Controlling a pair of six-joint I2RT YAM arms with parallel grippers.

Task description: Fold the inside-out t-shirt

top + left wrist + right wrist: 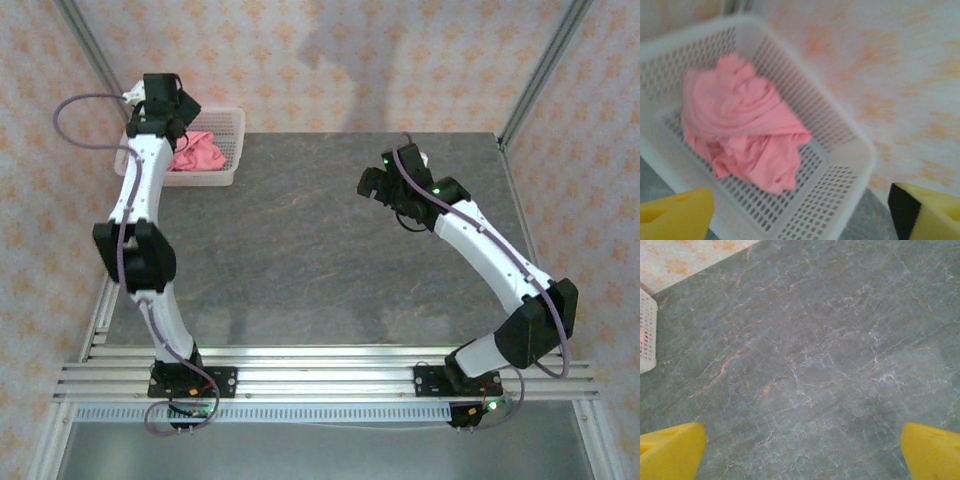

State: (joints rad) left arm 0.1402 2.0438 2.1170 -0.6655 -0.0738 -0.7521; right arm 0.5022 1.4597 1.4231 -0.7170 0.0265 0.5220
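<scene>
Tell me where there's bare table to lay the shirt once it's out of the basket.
The grey table from the basket across to the right arm is bare; the open right hand hovers over it. Only the far-left corner is crowded: basket, crumpled t-shirt inside, left hand above.

A: t-shirt (745, 135)?
B: soft matt cloth, creased.
A: basket (807, 87)?
B: white plastic mesh, smooth.
A: table (815, 355)?
B: matt grey, stone-look, veined. Near rails (320, 372): ribbed bare metal.
</scene>
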